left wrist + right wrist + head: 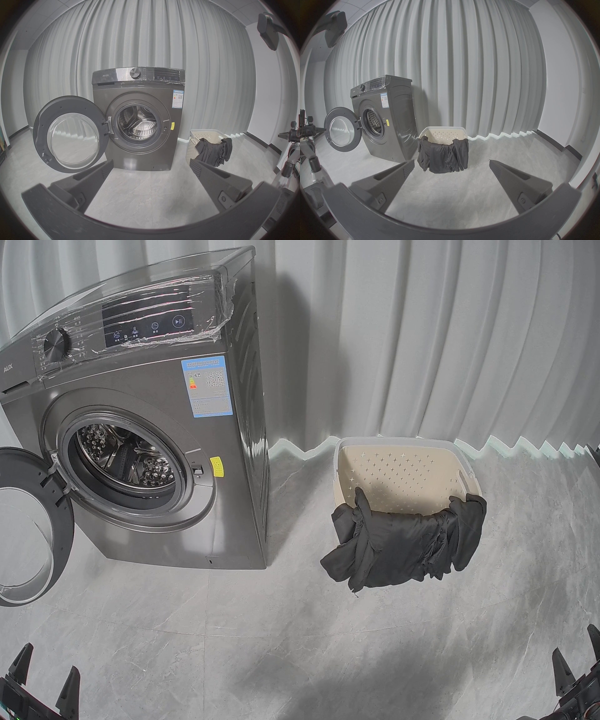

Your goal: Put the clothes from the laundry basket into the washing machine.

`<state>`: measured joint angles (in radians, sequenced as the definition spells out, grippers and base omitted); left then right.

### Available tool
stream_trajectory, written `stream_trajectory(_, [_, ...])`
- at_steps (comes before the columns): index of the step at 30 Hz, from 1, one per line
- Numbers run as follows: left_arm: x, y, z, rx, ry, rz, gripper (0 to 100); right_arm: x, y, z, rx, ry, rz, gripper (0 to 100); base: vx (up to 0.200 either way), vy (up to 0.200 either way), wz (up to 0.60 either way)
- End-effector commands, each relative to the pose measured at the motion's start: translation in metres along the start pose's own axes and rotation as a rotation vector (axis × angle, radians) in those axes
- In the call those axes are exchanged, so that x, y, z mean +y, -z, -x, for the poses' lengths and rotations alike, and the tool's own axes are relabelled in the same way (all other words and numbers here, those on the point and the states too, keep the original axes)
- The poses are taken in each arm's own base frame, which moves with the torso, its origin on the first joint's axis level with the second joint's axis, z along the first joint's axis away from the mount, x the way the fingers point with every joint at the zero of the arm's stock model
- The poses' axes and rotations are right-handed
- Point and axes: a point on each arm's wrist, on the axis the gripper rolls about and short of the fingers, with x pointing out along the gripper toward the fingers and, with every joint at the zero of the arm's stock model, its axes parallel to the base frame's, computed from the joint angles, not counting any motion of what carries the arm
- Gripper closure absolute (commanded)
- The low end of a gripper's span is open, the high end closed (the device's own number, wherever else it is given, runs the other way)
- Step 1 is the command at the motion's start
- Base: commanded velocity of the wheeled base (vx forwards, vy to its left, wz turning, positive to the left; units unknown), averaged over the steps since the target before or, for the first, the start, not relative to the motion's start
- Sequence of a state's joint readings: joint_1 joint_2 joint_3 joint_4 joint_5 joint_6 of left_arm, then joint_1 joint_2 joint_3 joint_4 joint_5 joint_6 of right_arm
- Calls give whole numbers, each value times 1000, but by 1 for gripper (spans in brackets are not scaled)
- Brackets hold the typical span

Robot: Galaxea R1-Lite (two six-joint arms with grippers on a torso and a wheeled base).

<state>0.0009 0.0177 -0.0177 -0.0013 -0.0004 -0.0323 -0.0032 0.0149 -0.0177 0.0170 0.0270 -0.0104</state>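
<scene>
Head view showed the dark garment point(400, 546) draped over the near rim of the laundry basket point(400, 441). Most of its bulk hung down the outside of the near wall, and one sleeve-like end trailed to the floor point(300, 640) at the left. Its long axis ran left to right along that rim, from the left corner to a fold hooked over the right corner. What could be seen of the pale inside of the basket looked otherwise bare. The basket stood on the floor against the curtain point(437, 334), just right of the washing machine point(206, 534) with a narrow gap between them.

The machine's round door point(25, 527) was swung fully open to the left, leaving the drum point(125, 462) exposed and nothing visibly in it.

Both claws sat low at the near edge, well apart from the garment and from each other. The left gripper point(47, 671) was at the near left, roughly in front of the open door, with its fingers spread and nothing between them. The right gripper point(574, 645) was at the near right, its fingers likewise spread and holding nothing.

From the right gripper the garment lay farther off and to the left; from the left gripper it lay farther off and well to the right. The right arm looked the nearer of the two. Its approach would probably meet the cloth across its length, at the right-hand fold on the rim.
</scene>
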Motion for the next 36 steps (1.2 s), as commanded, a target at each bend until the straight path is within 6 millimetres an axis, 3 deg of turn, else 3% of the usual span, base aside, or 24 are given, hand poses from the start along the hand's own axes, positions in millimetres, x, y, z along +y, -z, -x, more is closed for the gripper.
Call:
stream_trajectory(1, [0, 5, 0, 0, -1, 0, 0, 0, 4, 0, -2, -1, 0, 0, 0, -200, 0])
stream_trajectory(31, [0, 5, 0, 0, 0, -6, 0, 0, 4, 0, -2, -1, 0, 0, 0, -200, 0])
stream_trajectory(36, [0, 5, 0, 0, 0, -6, 0, 0, 4, 0, -2, -1, 0, 0, 0, 0, 0])
